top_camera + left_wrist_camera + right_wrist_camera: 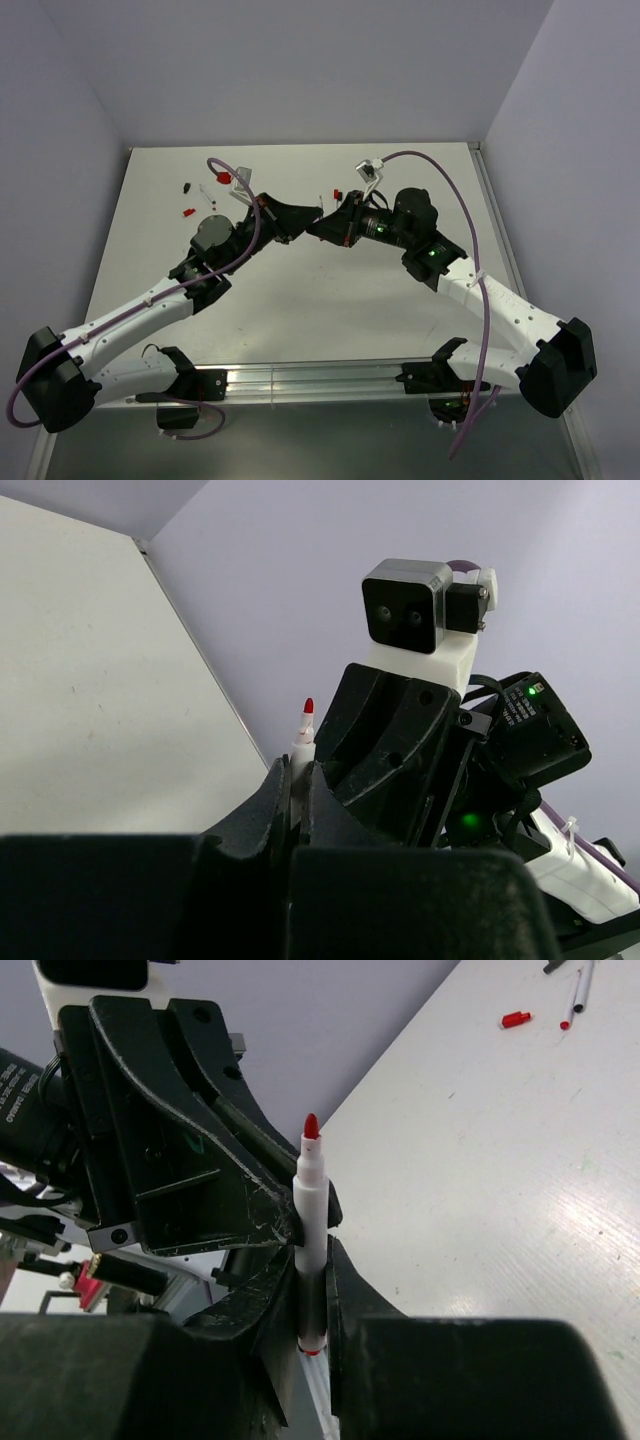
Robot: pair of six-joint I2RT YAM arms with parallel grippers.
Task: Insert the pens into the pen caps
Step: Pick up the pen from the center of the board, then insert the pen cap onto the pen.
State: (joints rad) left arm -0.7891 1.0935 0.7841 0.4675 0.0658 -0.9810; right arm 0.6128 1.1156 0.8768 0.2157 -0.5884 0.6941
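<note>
Left gripper [298,785] is clenched on a pen [309,1205], its red tip pointing up; right gripper [312,1280] has a finger on either side of that pen's lower end, and I cannot tell whether they press it. Well beyond the pen, on the table [480,1220], lie a red cap [515,1019] and two more pens [578,988]
</note>
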